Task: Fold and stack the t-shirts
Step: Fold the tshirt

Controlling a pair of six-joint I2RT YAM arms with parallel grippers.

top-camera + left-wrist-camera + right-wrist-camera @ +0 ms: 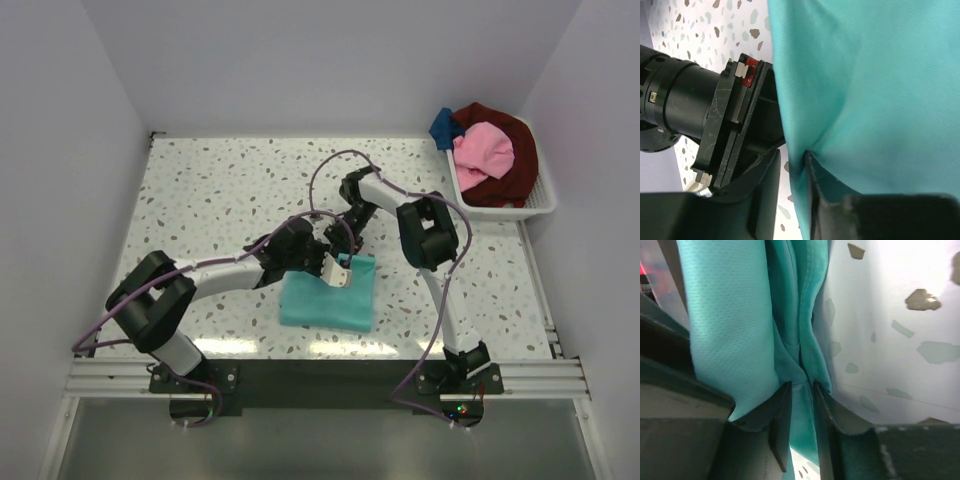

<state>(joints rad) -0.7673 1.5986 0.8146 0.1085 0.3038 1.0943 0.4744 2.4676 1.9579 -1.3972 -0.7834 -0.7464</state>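
Note:
A teal t-shirt (330, 300) lies folded into a rectangle on the speckled table, near the front middle. Both grippers meet at its far edge. My left gripper (338, 270) (790, 155) stands slightly open. The shirt's edge (875, 90) runs between its fingers and hugs the right finger (815, 180), with a strip of table showing beside the left one. My right gripper (348, 248) (801, 385) is slightly open around a bunched fold of the teal t-shirt (730, 315). Pink (485, 150), dark red (515, 165) and blue (442, 127) t-shirts are piled in the basket.
The white slatted basket (545, 205) stands at the back right corner against the wall. White walls enclose the table on three sides. The right arm's black wrist (685, 105) sits close beside my left fingers.

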